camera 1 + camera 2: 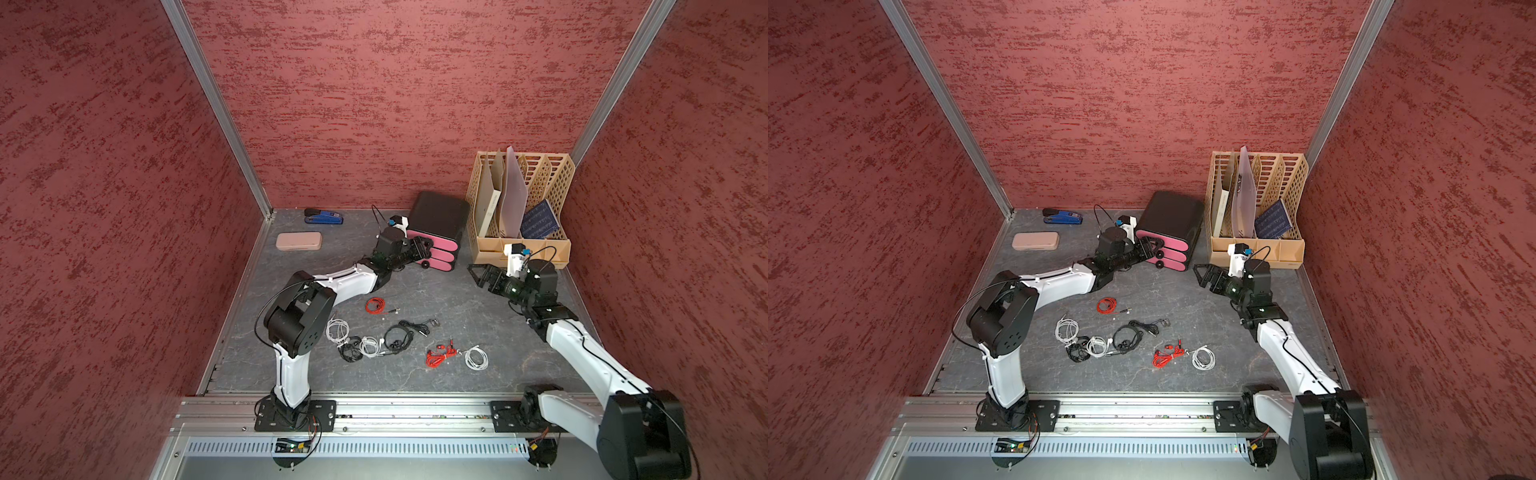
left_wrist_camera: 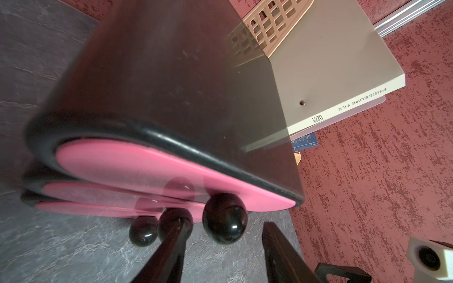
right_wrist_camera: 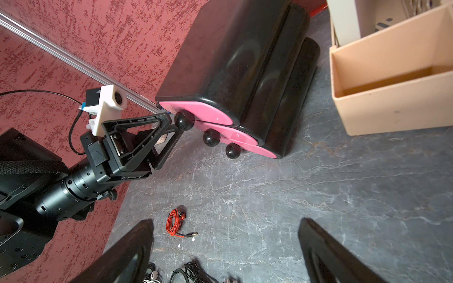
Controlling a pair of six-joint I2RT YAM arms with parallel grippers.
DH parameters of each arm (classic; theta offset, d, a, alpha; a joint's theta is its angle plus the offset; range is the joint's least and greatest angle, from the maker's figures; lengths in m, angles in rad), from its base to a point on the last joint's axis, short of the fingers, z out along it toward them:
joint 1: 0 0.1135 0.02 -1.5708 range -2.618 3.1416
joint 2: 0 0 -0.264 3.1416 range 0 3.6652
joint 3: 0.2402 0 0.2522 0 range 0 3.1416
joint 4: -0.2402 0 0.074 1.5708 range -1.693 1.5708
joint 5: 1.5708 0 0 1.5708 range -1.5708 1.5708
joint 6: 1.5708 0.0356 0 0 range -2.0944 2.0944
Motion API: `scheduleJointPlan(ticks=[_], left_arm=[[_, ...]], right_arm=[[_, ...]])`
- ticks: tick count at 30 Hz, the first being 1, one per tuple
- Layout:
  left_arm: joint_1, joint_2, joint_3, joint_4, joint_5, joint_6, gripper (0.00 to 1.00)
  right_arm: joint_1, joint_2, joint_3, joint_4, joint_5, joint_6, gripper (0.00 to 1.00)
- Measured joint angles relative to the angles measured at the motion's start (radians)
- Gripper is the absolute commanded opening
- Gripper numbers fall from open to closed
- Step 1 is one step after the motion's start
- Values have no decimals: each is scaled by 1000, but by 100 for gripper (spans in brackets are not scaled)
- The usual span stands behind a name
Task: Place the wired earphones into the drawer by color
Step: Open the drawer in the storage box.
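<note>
left gripper [image 2: 223, 227] sat half-spread astride top black ball knob [image 3: 184, 121] of black pink-fronted three-drawer box [image 1: 436, 216], not yet pinching, presumably to pull it open; right gripper [image 3: 225, 221] hung spread wide, empty.

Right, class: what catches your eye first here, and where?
The black drawer unit with pink fronts, at the back of the table, with the left hand open around its top knob. Then the red, white and black wired earphones strewn across the table's middle, and the tan file rack in the back corner.
</note>
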Motion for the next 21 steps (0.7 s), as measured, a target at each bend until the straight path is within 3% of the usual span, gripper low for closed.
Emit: scheduleJointPlan(ticks=[21], left_arm=[[-6,62,52,6,27,-8,44]], right_arm=[[0,-11,0,3,0,5,97]])
